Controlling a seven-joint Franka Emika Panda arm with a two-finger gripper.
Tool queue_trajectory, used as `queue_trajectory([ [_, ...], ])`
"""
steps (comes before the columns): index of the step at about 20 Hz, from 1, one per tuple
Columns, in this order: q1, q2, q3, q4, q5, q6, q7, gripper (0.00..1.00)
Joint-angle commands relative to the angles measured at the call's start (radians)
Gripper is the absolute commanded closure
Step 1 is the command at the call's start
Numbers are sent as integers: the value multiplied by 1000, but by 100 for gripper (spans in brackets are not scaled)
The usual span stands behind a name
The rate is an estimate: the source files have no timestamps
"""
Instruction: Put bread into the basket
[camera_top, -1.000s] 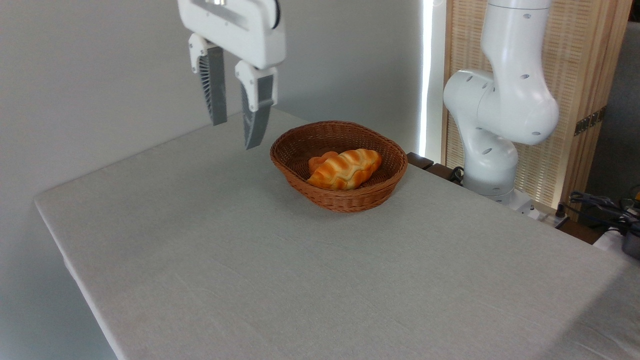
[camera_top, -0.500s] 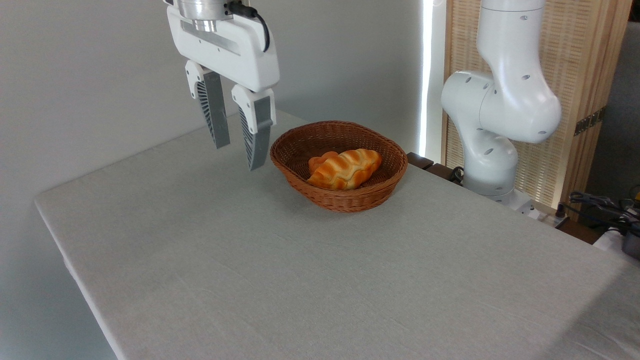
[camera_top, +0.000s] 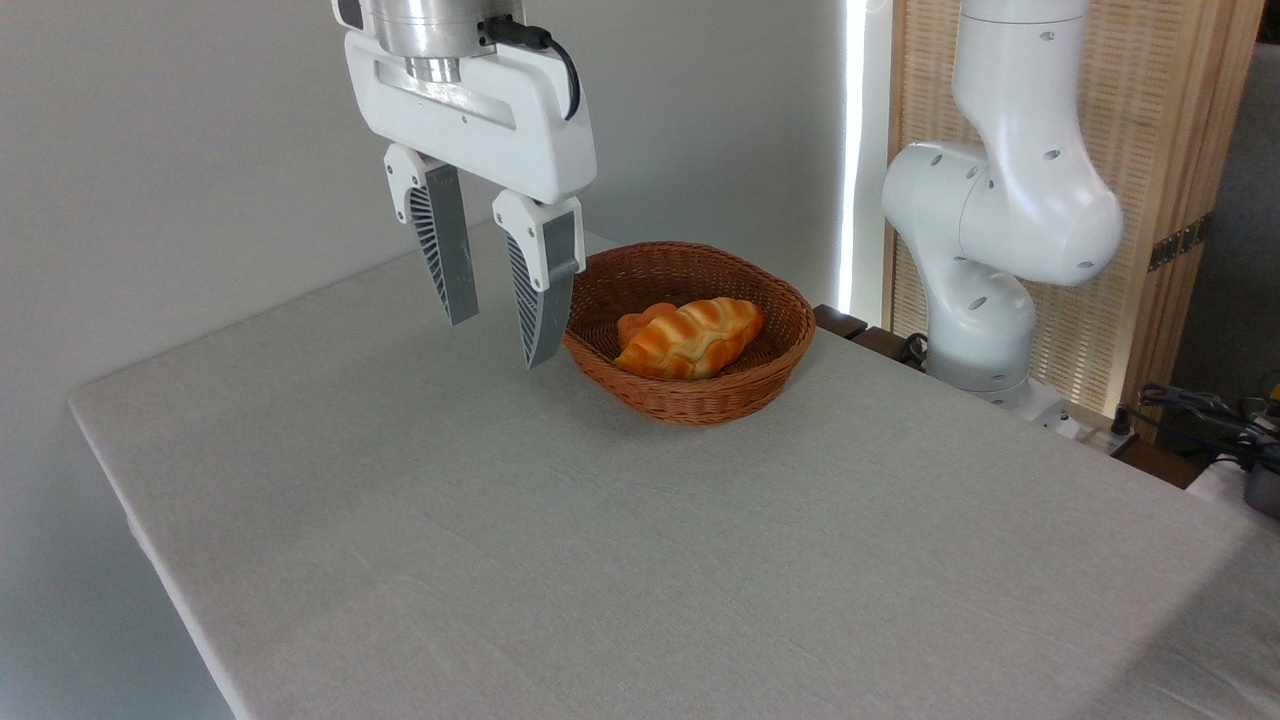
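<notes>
The basket (camera_top: 690, 335) sits on the counter (camera_top: 640, 540) just right of the tool (camera_top: 497, 340), below its tips; the bread (camera_top: 690, 338) lies in it.

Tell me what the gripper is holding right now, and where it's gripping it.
Nothing. The gripper hangs open and empty; the bread lies in the basket.

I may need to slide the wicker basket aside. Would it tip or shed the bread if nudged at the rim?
The basket looks shallow and wide, so it probably slides, not tips. Being woven, it seems light. The bread lies below the rim, so it likely stays in.
</notes>
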Motion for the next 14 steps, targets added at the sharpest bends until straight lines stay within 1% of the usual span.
queue_trajectory([
  [1, -9, 11, 13, 23, 13, -23, 10, 0],
  [4, -9, 11, 12, 25, 14, -26, 7, 0],
  [5, -9, 11, 9, 23, 27, -26, 4, 0],
  [7, -9, 11, -2, 23, 68, -28, 3, 0],
  [14, -9, 11, -2, 23, 70, -34, 3, 0],
])
